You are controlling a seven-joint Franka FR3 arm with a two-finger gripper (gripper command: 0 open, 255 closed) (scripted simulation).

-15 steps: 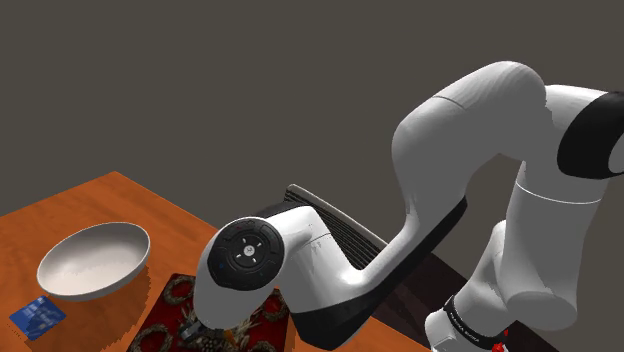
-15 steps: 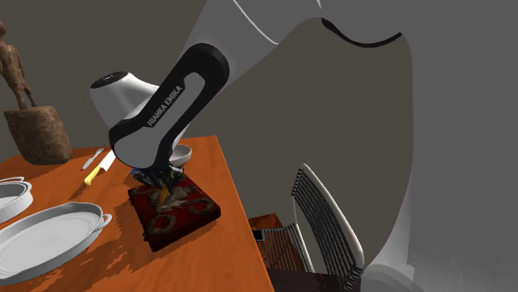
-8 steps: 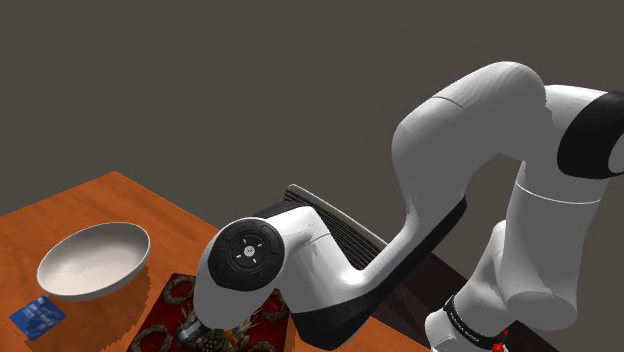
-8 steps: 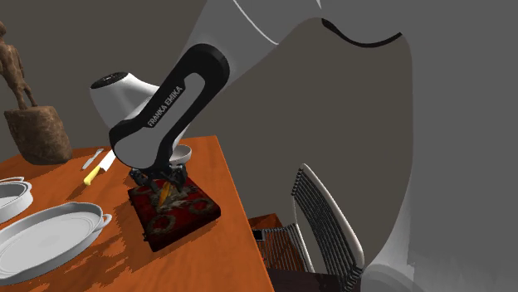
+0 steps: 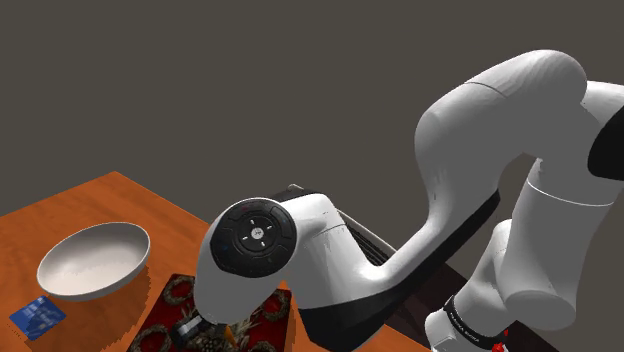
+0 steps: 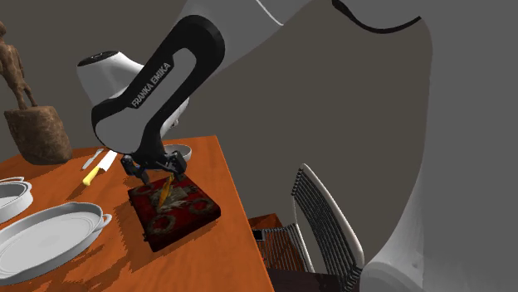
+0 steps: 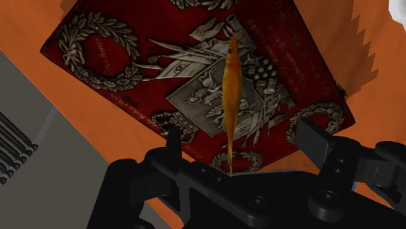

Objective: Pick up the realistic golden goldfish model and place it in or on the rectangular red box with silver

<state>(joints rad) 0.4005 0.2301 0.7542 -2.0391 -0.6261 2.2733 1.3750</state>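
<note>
Goldfish (image 7: 232,84) slim, orange-gold; resting on red box (image 7: 130,84).

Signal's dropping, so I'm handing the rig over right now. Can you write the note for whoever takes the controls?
Gripper: open, low over the box, straddling the goldfish without touching it.
Goldfish: resting on top of the red box, near its middle.
Box: on the orange table.
Done: the fish looks placed and let go.
Left: probably only to lift the arm straight clear, checking the fish stays put.
</note>
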